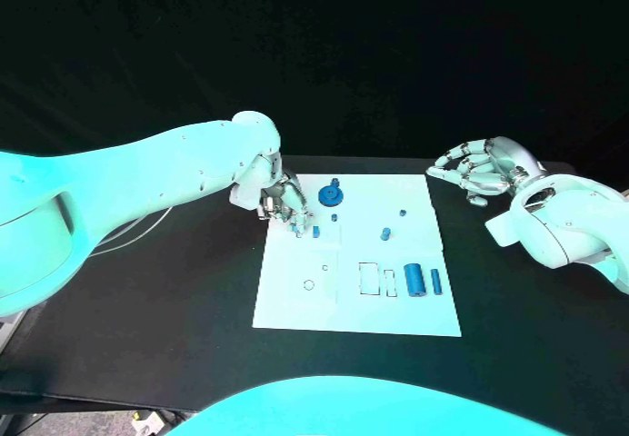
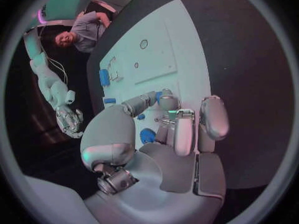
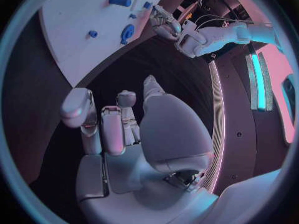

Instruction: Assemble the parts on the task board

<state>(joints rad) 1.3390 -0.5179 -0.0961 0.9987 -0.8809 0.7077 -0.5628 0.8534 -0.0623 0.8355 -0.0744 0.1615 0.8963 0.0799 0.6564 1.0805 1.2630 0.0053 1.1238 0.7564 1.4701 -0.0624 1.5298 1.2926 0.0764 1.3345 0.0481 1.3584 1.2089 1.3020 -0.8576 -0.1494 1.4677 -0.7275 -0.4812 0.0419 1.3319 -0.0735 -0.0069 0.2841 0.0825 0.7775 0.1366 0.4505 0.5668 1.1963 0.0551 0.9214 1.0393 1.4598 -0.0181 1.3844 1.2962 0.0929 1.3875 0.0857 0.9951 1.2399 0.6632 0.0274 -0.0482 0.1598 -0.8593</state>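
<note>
Left hand [image 1: 284, 207] hovers over the far-left part of the task board [image 1: 356, 309], fingers curled about a small blue peg [image 1: 316, 232], grip unconfirmed; right hand [image 1: 478, 168] rests off-board, loosely curled, empty; advice: keep peg vertical, lower slowly, release only once seated.

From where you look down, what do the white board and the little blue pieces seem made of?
Task board: likely matte plastic or card; flat, thin, no glare. Blue parts, such as the large cylinder: probably moulded or printed plastic; uniform colour, dull sheen. Neither is certain.
</note>
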